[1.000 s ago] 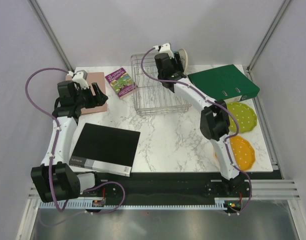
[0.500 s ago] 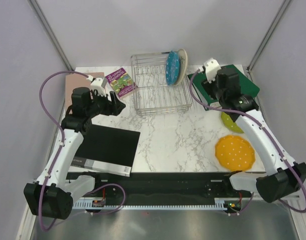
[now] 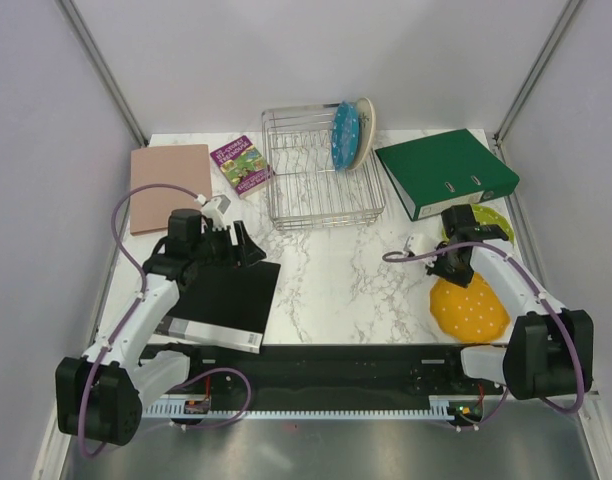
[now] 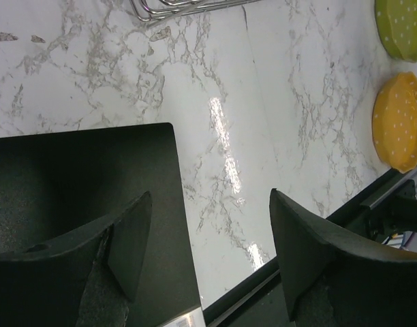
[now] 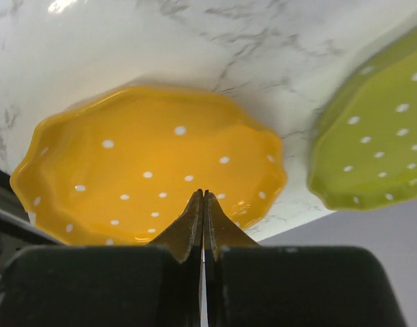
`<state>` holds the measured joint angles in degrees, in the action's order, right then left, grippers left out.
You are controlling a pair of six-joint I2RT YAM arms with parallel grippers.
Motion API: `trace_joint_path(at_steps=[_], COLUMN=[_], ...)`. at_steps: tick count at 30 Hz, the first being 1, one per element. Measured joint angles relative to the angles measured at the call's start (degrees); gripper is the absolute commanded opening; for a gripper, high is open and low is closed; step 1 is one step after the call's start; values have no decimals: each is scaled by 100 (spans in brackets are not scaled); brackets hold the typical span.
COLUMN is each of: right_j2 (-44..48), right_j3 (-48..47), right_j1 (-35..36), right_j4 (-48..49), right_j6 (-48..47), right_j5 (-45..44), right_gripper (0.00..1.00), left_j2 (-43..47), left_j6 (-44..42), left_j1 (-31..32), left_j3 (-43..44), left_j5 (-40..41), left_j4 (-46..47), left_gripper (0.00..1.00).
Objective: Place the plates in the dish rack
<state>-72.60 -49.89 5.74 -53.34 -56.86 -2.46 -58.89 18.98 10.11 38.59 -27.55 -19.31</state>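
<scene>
The silver wire dish rack (image 3: 321,185) stands at the back centre. A blue dotted plate (image 3: 346,135) and a cream plate (image 3: 365,122) stand upright at its right end. The orange plate (image 3: 471,308) (image 5: 147,167) lies flat at the front right, and the green plate (image 3: 494,228) (image 5: 372,150) lies just behind it, partly under my right arm. My right gripper (image 3: 452,272) (image 5: 204,195) is shut with nothing in it, its tips just above the orange plate's back rim. My left gripper (image 3: 248,245) (image 4: 208,231) hangs open and empty over the corner of a black notebook (image 4: 79,170).
A green binder (image 3: 446,170) lies right of the rack. A colourful book (image 3: 241,163) and a pink board (image 3: 169,185) lie left of it. The black notebook (image 3: 216,295) sits at the front left. The table's front edge (image 4: 311,231) is nearer me than my left gripper.
My right arm swung from the rack, where it left the blue plate, down to the orange plate, and its jaws shut. My left arm came forward over the black notebook, still open.
</scene>
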Motion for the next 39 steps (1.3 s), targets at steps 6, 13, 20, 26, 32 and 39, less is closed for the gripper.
trace_joint_path(at_steps=[6, 13, 20, 26, 32, 39], right_j2=[-302, -1091, -1762, -1875, -2210, -3335], right_j3=[407, 389, -138, -413, -1106, -2555], right_j1=[-262, -260, 116, 1510, 2632, 3578], right_j4=[-94, -94, -494, -588, -474, 389], right_j6=[-789, -1405, -1596, -1388, -839, 240], right_j5=[273, 765, 1060, 1598, 2214, 2704], right_gripper=[0, 0, 0, 0, 1, 2], left_j2=[35, -76, -420, -459, -457, -343], left_j6=[109, 214, 219, 219, 216, 216], left_j1=[0, 0, 0, 0, 0, -2], left_j3=[7, 7, 7, 7, 9, 9], left_j5=[9, 46, 109, 164, 201, 212], left_j4=[61, 61, 61, 63, 61, 9], left_gripper=[76, 76, 76, 76, 76, 76])
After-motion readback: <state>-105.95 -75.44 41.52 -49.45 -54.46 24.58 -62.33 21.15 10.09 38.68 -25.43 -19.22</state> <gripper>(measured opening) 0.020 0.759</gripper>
